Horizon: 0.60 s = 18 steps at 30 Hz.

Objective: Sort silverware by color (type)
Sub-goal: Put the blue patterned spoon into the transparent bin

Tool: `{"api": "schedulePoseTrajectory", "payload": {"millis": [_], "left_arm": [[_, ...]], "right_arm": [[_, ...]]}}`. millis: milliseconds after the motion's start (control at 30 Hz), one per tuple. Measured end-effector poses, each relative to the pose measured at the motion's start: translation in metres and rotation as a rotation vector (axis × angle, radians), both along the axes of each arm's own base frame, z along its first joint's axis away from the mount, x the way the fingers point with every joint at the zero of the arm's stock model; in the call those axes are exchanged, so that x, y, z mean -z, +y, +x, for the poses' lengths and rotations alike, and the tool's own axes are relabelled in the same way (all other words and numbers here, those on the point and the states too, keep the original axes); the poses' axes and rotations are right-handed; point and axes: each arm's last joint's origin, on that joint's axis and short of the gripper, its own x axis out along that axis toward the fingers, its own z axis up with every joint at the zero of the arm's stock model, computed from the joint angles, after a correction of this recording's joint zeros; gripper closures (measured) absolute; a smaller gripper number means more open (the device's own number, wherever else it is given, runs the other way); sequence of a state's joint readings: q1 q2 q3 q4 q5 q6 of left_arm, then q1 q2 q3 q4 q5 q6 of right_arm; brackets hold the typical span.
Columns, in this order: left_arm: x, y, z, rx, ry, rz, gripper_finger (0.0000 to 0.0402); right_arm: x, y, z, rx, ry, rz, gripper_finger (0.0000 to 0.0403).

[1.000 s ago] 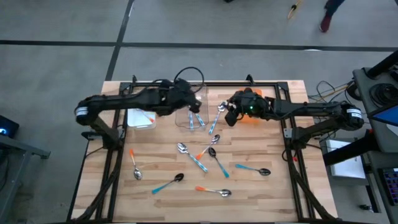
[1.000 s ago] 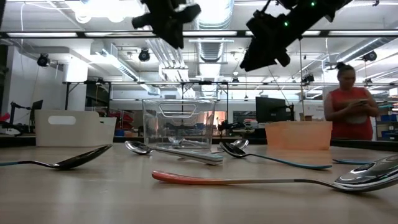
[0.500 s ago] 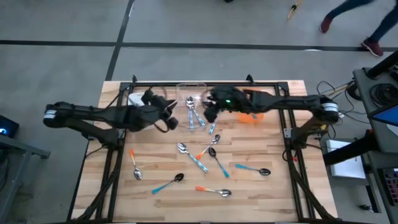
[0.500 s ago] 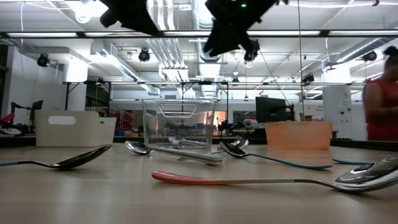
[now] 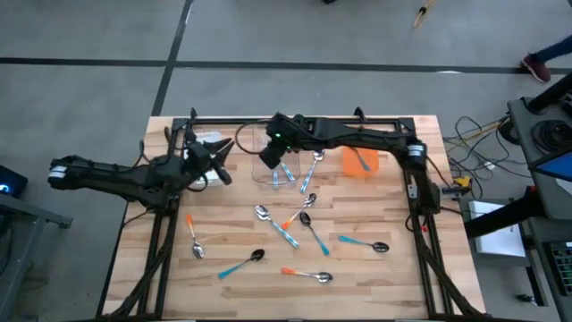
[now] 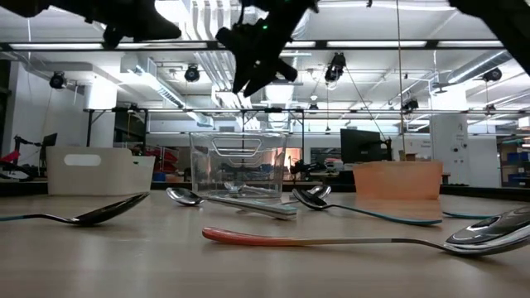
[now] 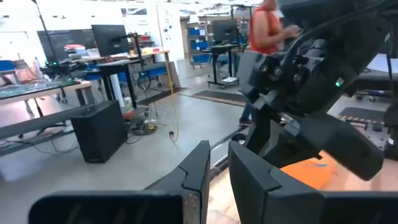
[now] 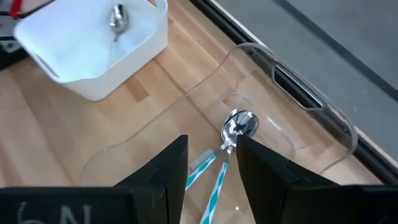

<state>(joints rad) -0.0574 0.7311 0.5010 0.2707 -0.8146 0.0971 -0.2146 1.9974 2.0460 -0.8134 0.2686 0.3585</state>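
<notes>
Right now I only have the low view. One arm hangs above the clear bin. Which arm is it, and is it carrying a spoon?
Observer: It's the right gripper. Its wrist view shows it open, with nothing between the fingers.
Operator: Anything in the clear bin?
Observer: Yes. The clear bin holds blue-handled spoons, directly below that gripper.
Operator: And the white bin?
Observer: The white bin has one silver spoon in it, though only the bowl shows. In the high view, the left gripper hangs beside that bin.
</notes>
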Motion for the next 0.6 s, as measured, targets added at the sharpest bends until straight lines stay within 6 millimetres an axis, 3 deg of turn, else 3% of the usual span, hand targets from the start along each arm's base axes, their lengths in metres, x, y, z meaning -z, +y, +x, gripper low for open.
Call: {"api": "schedulePoseTrajectory", "payload": {"millis": [333, 600], "left_arm": [[0.005, 0.001, -0.018, -0.019, 0.019, 0.064, 0.0361], [0.009, 0.001, -0.018, -0.018, 0.068, 0.075, 0.0361]], "right_arm": [[0.041, -0.017, 0.033, 0.091, 0.052, 0.08, 0.0275], [0.085, -0.033, 0.044, 0.18, 0.118, 0.158, 0.0275]]}}
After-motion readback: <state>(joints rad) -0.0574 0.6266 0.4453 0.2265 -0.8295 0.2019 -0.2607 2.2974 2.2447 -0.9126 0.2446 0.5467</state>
